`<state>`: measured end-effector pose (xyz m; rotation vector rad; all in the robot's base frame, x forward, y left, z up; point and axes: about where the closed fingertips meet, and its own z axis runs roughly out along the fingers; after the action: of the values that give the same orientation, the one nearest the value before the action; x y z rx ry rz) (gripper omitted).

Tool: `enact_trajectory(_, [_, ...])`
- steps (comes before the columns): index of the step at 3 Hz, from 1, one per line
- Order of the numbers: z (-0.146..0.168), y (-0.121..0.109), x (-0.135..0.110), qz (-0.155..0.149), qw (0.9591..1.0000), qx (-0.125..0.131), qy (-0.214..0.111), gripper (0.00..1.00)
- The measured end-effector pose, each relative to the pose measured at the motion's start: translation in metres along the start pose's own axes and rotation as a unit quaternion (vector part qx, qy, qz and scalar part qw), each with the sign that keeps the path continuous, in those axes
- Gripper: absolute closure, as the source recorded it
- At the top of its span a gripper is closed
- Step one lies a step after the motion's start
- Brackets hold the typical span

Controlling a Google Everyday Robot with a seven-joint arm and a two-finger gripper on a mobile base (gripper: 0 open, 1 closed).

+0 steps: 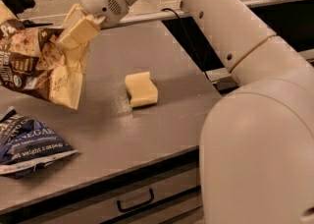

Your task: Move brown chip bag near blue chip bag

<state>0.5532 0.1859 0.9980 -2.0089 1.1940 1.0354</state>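
The brown chip bag hangs in the air over the left part of the grey table, tan-yellow with a dark brown front panel. My gripper is shut on the bag's upper right edge and holds it up. The blue chip bag lies flat on the table at the front left, just below the hanging brown bag, its left part cut off by the picture's edge. The two bags are apart by a small gap.
A pale yellow sponge block lies mid-table, right of the bags. My white arm fills the right side. A drawer with a dark handle sits under the table's front edge.
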Motion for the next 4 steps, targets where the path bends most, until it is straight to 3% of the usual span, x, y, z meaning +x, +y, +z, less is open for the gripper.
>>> enact_trajectory(1, [0.0013, 0.0171, 0.0002, -0.009, 0.9999, -0.008, -0.001, 1.00])
enact_trajectory(2, [0.0037, 0.0261, 0.0018, -0.010, 0.9998, -0.013, -0.012, 0.84])
enact_trajectory(4, [0.0083, 0.0236, 0.0000, -0.010, 0.9998, -0.012, -0.014, 0.38])
